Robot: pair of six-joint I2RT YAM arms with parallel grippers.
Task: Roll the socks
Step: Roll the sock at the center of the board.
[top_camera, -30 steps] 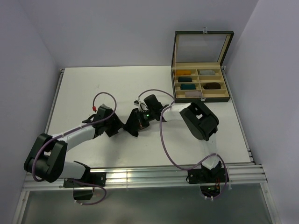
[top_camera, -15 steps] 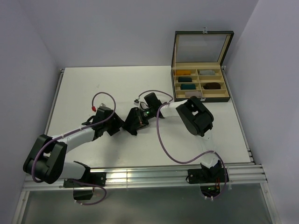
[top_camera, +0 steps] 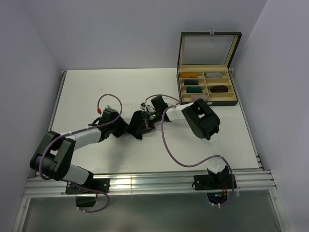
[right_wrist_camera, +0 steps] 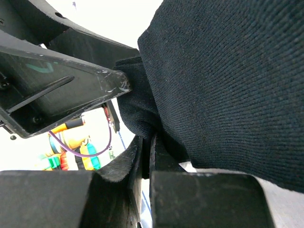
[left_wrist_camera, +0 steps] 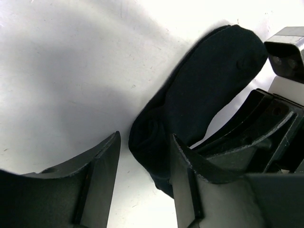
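- The white desk (top_camera: 96,87) carries everything, with pale walls around it on three sides.
- Two arms reach in from the near edge. The left arm (top_camera: 84,137) lies low and slants toward the middle. The right arm (top_camera: 200,120) bends at a bulky elbow and doubles back toward the left, so both sets of jaws meet at mid-desk.
- A dark box (top_camera: 208,103) stands at the far right corner with its glazed lid (top_camera: 210,48) propped upright. Rolled bundles sit in its cream compartments, among them a mustard one (top_camera: 190,75), a grey one (top_camera: 216,75) and a teal one (top_camera: 193,90).
- The black sock (left_wrist_camera: 199,99) lies on the desk at the centre, between the two sets of jaws and well apart from the box. In the top view it is mostly in the open between the wrists.
- In the left wrist view one end of the sock stretches flat across the desk. The other end is bunched into a thick fold.
- The left jaws stand partly apart and straddle that fold. One finger (left_wrist_camera: 187,180) is against the fabric. A strip of bare desk shows between the sock and the other finger (left_wrist_camera: 97,183), so nothing is gripped there.
- The right jaws are closed to a thin slit, with a tuck of the sock's knit (right_wrist_camera: 228,80) pinched in it.
- A purple cable (top_camera: 169,145) loops along the right arm, and a shorter one (top_camera: 108,96) arcs over the left wrist.
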